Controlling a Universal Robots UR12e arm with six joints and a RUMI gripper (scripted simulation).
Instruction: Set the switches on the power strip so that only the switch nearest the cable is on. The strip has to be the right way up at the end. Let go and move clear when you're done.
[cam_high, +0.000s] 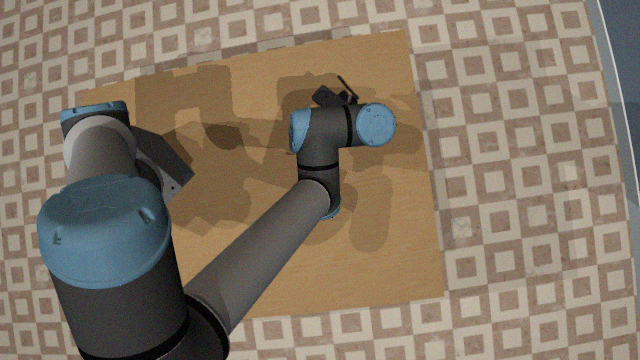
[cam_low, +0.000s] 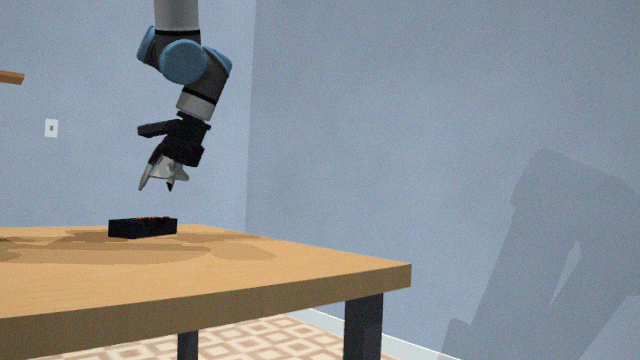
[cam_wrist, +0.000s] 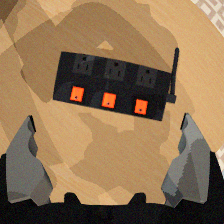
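Note:
A black power strip (cam_wrist: 114, 86) lies face up on the wooden table, with three sockets and three orange switches (cam_wrist: 108, 100) in a row. Its short black cable (cam_wrist: 174, 75) leaves at the right end in the wrist view. From the side the strip (cam_low: 142, 226) lies flat near the table's far edge. My gripper (cam_low: 156, 184) hangs above it, clear of it, with both grey fingers spread wide and nothing between them. In the overhead view the wrist (cam_high: 340, 125) hides the strip; only the cable tip (cam_high: 347, 86) shows.
The arm's forearm (cam_high: 260, 255) and base (cam_high: 110, 240) cover the table's left and front part in the overhead view. The table's edge (cam_high: 420, 125) runs close on the right of the strip. A wall stands behind the table.

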